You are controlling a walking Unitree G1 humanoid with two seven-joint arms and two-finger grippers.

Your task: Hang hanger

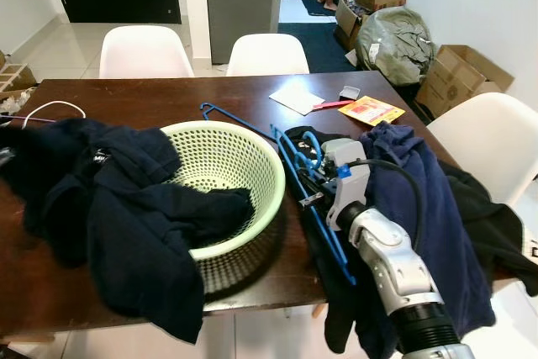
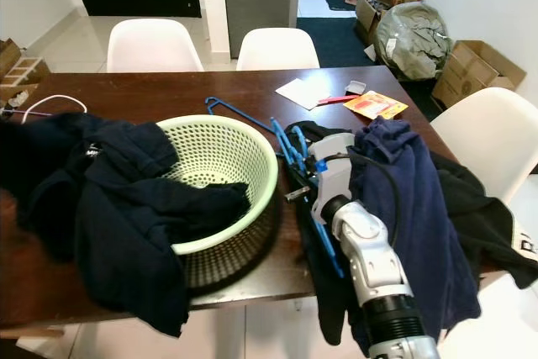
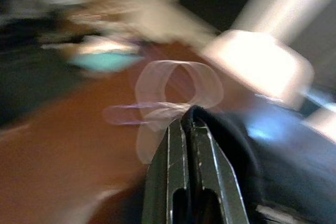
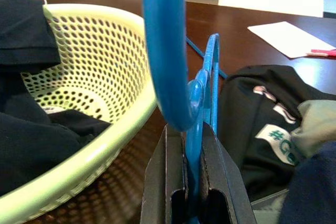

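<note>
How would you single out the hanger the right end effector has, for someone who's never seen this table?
Start at the brown dining table and find the pale green perforated basket at its middle. Just to the basket's right, the right end effector is shut on a blue plastic hanger. It is a bright blue, thin, rigid thing there; its neighbours are soft dark clothes and another blue hanger.

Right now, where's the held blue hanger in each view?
Left eye view: hanger right of the green basket, at the right gripper.
Right eye view: hanger, same spot.
Left wrist view: too blurred to tell.
Right wrist view: hanger clamped between the fingers.
Shared landmark: the basket.
</note>
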